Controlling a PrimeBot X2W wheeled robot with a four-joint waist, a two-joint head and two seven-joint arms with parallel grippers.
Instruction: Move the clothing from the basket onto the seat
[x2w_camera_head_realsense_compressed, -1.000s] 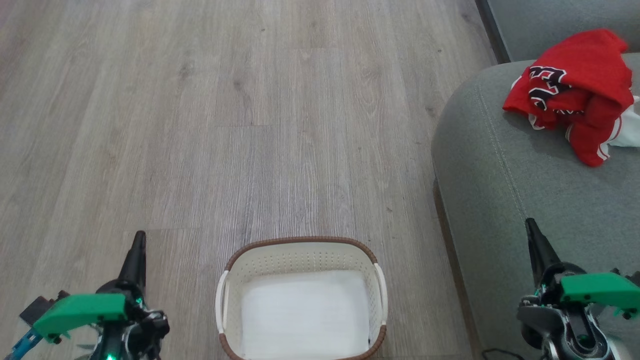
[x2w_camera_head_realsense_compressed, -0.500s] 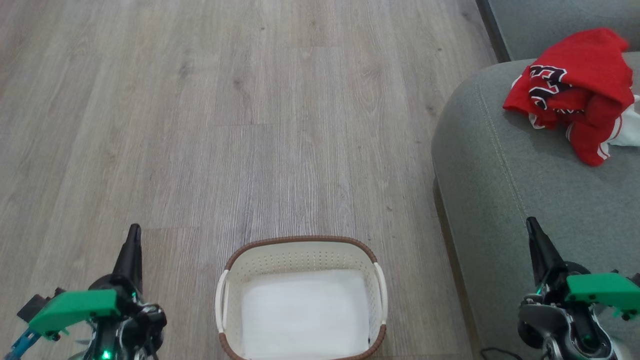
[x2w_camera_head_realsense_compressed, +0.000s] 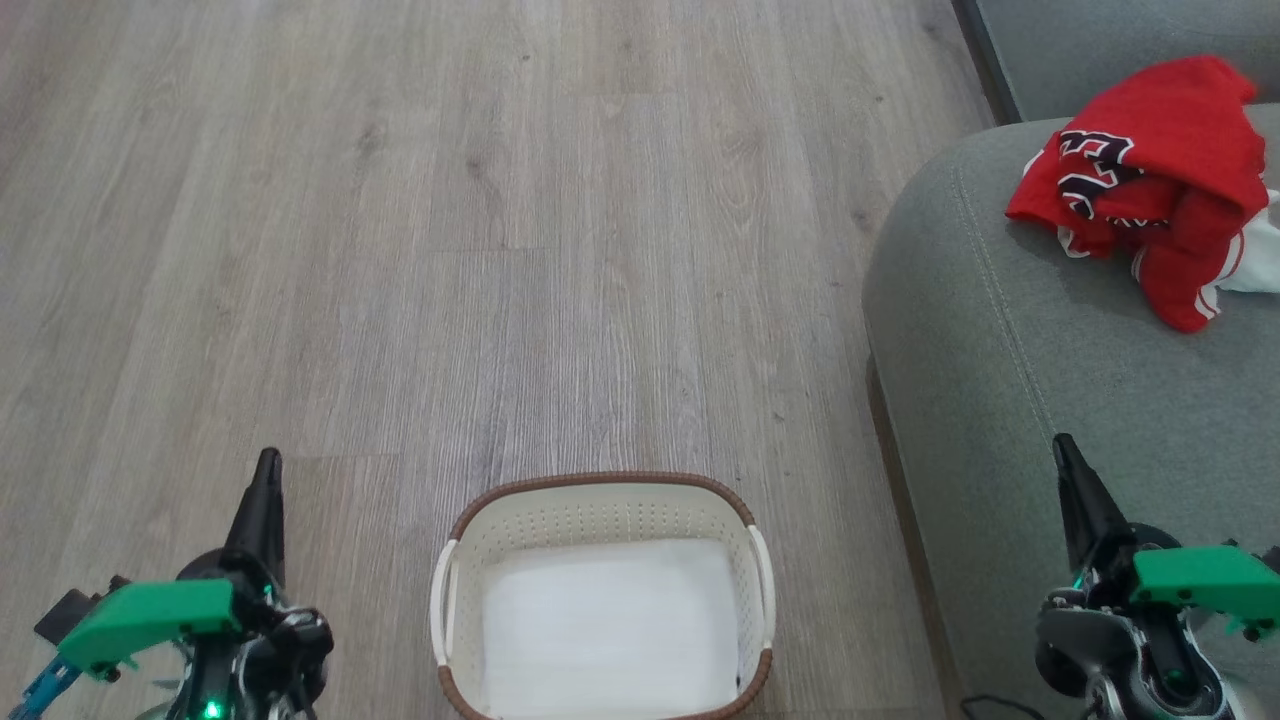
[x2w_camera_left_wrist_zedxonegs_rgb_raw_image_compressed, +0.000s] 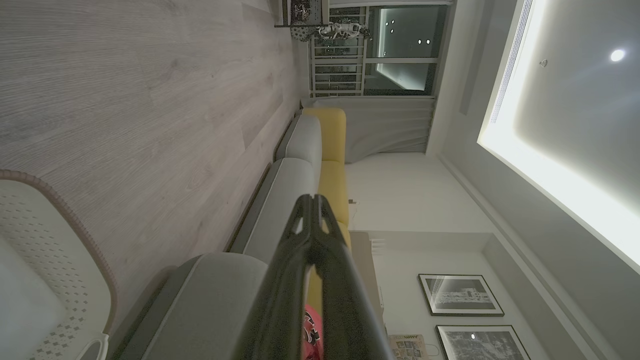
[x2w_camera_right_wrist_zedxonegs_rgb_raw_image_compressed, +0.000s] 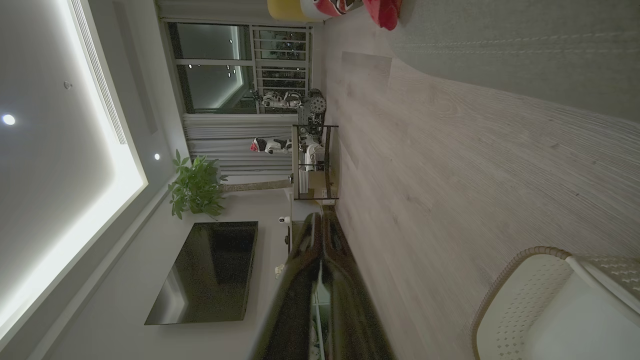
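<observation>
A pale grey wood-plank floor (x2w_camera_head_realsense_compressed: 500, 250) is stretching across the upper left and centre of the head view. At the bottom centre the basket (x2w_camera_head_realsense_compressed: 600, 512) is standing on it, cream with a brown braided rim and white side handles, and a flat white pad (x2w_camera_head_realsense_compressed: 610, 620) is lying across its bottom. The seat (x2w_camera_head_realsense_compressed: 1050, 380) is taking up the right side of the frame, a stitched seam running down its rounded corner.

The clothing (x2w_camera_head_realsense_compressed: 1170, 160) is lying in a crumpled red heap on the seat at the upper right, showing white stripes and black-white lettering, well apart from the basket. A small pale piece (x2w_camera_head_realsense_compressed: 1262, 262) is peeking out at the heap's right edge, touching it.

The left gripper (x2w_camera_head_realsense_compressed: 268, 458) is hanging at the lower left over the floor, beside the basket but apart from it. Its fingers are pressing together into one dark spike, holding nothing. The right gripper (x2w_camera_head_realsense_compressed: 1060, 442) is hanging at the lower right over the seat's near part, likewise closed and empty.

In the left wrist view the fingers (x2w_camera_left_wrist_zedxonegs_rgb_raw_image_compressed: 300, 235) are meeting at their tips, with the basket's perforated wall showing in the lower left corner. In the right wrist view the basket is sitting in the lower right corner and the red clothing is showing at the top edge.
</observation>
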